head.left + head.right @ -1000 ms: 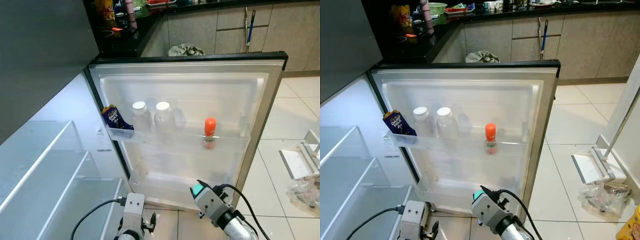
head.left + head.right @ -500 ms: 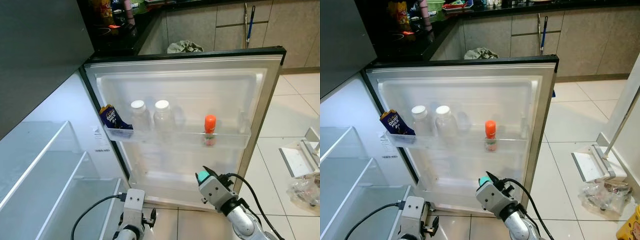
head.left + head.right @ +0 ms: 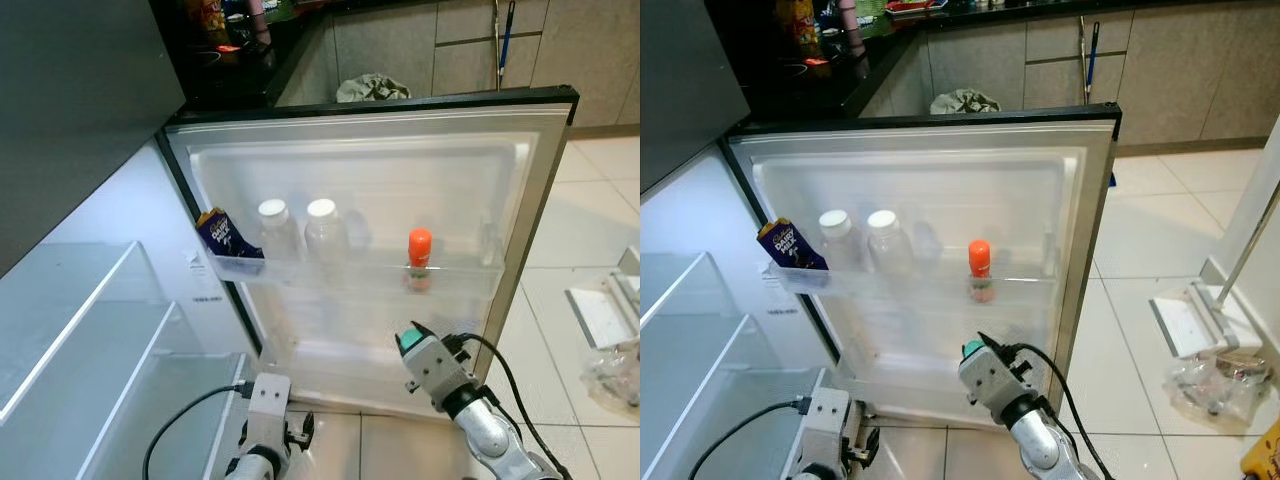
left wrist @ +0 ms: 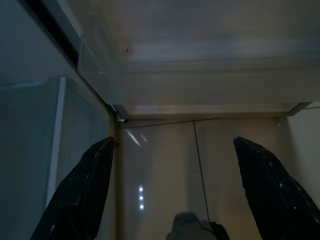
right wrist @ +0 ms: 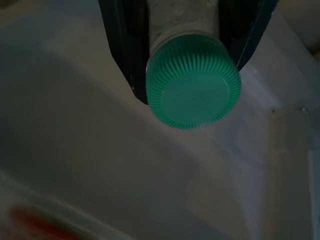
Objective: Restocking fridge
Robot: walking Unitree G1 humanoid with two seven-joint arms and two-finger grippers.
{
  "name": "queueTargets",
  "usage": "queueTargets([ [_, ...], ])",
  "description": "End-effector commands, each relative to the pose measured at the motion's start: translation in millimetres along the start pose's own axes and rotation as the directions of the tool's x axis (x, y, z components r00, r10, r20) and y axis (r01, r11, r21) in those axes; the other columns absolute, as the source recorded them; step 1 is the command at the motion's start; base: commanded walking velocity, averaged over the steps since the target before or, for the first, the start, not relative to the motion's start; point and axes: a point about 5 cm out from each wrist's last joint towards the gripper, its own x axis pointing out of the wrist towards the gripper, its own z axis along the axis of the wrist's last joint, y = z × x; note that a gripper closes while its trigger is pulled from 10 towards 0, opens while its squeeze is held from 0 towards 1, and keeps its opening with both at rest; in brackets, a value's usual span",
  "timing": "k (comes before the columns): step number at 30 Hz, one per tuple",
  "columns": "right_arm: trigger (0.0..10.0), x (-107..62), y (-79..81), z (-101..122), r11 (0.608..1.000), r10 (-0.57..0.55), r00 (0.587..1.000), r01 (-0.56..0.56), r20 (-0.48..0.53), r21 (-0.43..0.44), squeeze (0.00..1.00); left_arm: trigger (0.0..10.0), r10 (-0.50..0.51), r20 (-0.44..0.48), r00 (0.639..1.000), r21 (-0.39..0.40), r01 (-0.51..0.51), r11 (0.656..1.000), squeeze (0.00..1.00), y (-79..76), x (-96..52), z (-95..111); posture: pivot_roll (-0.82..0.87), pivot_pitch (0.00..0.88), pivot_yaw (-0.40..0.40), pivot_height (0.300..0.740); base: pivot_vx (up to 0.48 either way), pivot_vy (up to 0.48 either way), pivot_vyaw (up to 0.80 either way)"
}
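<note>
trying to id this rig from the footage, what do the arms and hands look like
Both arms are silver metal with a boxy pale-grey wrist block, and a black cable loops out from each wrist. The left hand has two long black tapered fingers with a matte, slightly speckled surface. The right hand has the same black fingers. No markings are legible.

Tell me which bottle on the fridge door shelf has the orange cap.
The small bottle standing alone toward the shelf's right end; the two bottles beside the blue packet have white caps.
</note>
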Motion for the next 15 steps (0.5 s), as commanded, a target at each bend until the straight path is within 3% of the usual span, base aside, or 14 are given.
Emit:
queueTargets([
  [1, 10.0, 2.0, 0.7, -2, 0.999, -0.016, 0.999, 0.017, -0.029, 0.040, 0.00, 10.0, 0.020, -0.033, 0.999, 0.023, -0.019, 1.000, 0.00, 12.3, -6.3, -7, 0.07, 0.212, 0.121, 0.621, 0.000, 0.000, 0.00],
  [9, 10.0, 11.8, -15.0, -4, 0.987, -0.101, 0.990, 0.112, -0.094, 0.112, 0.00, 10.0, 0.043, -0.002, 0.999, 0.012, -0.043, 0.999, 0.00, 20.2, -15.6, -3, 0.13, 0.239, 0.122, 0.621, 0.000, 0.000, 0.00],
  [12, 10.0, 13.7, -22.7, -7, 0.969, -0.148, 0.978, 0.173, -0.145, 0.176, 0.00, 10.0, 0.048, -0.003, 0.999, 0.009, -0.048, 0.999, 0.00, 20.9, -18.1, -3, 0.14, 0.239, 0.120, 0.621, 0.000, 0.000, 0.00],
  [15, 10.0, 14.2, -32.8, -19, 0.902, -0.193, 0.937, 0.286, -0.290, 0.324, 0.00, 10.0, 0.056, -0.007, 0.998, 0.003, -0.056, 0.998, 0.00, 21.4, -21.8, -4, 0.14, 0.239, 0.119, 0.621, 0.000, 0.000, 0.00],
])
